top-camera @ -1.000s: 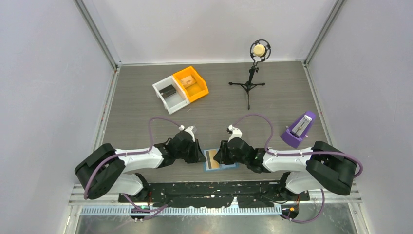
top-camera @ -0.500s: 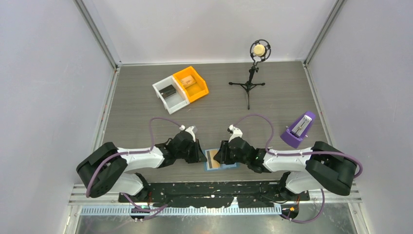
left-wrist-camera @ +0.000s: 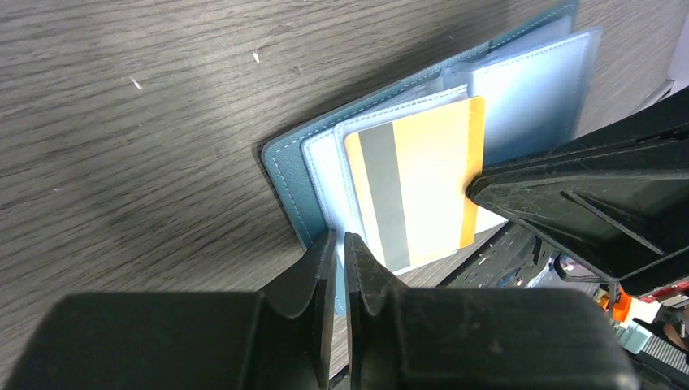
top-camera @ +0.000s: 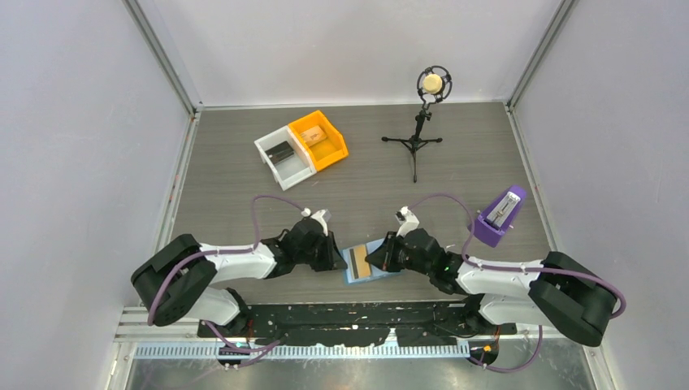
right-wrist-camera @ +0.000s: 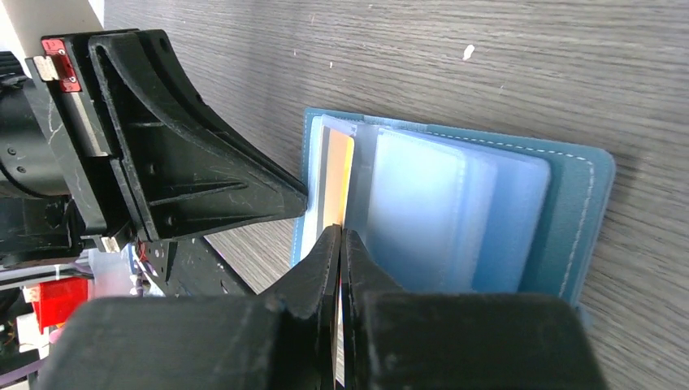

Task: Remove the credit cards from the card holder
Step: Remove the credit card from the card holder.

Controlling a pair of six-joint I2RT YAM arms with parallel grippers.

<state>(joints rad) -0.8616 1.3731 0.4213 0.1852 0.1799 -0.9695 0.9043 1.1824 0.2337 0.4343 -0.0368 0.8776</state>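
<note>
As two robot arms lean in over a grey wood-grain table (top-camera: 227, 179), the left arm (top-camera: 236, 262) and the right arm (top-camera: 496, 276) meet nose to nose at its near edge, their fingertips on either side of an open light-blue card holder (left-wrist-camera: 288, 175). Well beyond both grippers, toward the far wall, stand a microphone stand (top-camera: 418, 130) and a white bin (top-camera: 299, 172) set against an orange bin (top-camera: 335, 146). A purple stand (top-camera: 487, 231) sits farther out to the right gripper's right, beside that arm's cable.

The card holder lies flat on the table directly under the two sets of fingertips, its clear pockets fanned open. The left gripper (left-wrist-camera: 341, 244) has its jaws pressed nearly together on the holder's edge nearest it, a strip of pale blue showing between them. The right gripper (right-wrist-camera: 341, 236) is pinched tight on the edge of a gold card (left-wrist-camera: 431, 179). The card lies magnetic stripe up across the holder's pockets, between the two grippers. Whether its other end sits inside a pocket cannot be told.
</note>
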